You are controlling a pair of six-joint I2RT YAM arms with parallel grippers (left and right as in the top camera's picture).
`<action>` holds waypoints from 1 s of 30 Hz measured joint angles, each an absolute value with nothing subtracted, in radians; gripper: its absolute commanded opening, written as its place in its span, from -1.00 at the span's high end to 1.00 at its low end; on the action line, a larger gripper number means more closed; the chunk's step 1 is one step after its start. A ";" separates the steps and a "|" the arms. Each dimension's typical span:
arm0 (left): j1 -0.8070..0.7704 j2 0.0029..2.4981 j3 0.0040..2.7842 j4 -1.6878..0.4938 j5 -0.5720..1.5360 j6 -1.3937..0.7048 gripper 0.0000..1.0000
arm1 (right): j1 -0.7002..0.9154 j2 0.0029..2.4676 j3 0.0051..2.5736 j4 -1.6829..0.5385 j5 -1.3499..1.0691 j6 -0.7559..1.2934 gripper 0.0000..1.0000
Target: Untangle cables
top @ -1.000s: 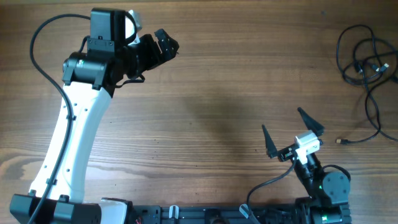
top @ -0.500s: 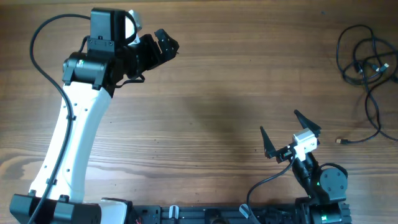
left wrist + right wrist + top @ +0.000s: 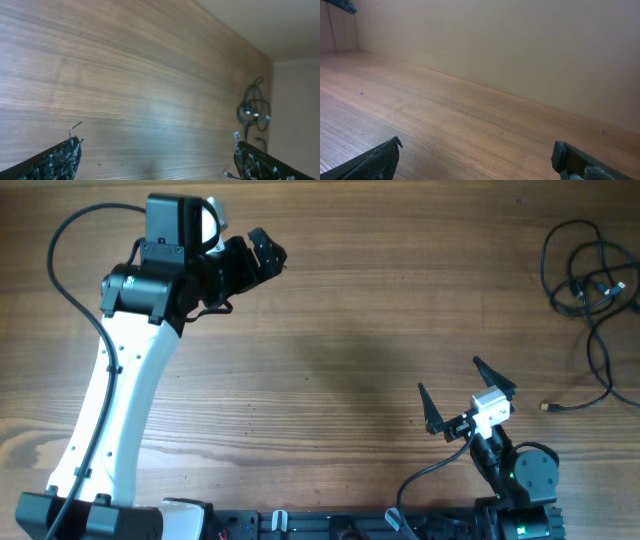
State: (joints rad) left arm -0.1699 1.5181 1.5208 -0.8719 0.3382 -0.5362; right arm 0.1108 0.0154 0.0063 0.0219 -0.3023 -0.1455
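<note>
The cables [image 3: 588,290] are thin black cords lying in a loose tangle at the table's far right, with one plug end [image 3: 546,407] trailing toward the front. In the left wrist view the cables [image 3: 254,109] show small and far off at the right. My left gripper [image 3: 266,252] is at the back left, far from them, open and empty; its fingertips [image 3: 75,145] frame bare wood. My right gripper [image 3: 450,388] sits at the front, left of the trailing plug, jaws spread wide with nothing between them. The right wrist view shows its fingertips [image 3: 392,148], table and a pale wall.
The wooden table [image 3: 360,330] stretches between the two arms. A thick black wire [image 3: 75,290] loops off the left arm. A pale wall [image 3: 520,45] stands behind the table in the right wrist view.
The right gripper dipped slightly, then held still. The left arm and the cables have not moved.
</note>
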 measured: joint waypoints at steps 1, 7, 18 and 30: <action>-0.169 1.515 1.521 -0.885 0.327 -0.536 -1.00 | 0.111 0.015 0.006 0.022 -0.302 -0.146 -1.00; -0.112 1.346 1.483 -0.888 0.243 -0.536 -1.00 | 0.111 0.015 0.006 0.022 -0.302 -0.146 -0.99; 0.124 0.620 0.880 -0.406 0.117 -0.430 -1.00 | 0.111 0.014 0.006 0.021 -0.302 -0.142 -0.99; 0.115 0.257 0.364 -0.081 0.111 -0.293 -1.00 | 0.111 0.013 0.006 0.022 -0.302 -0.142 -0.99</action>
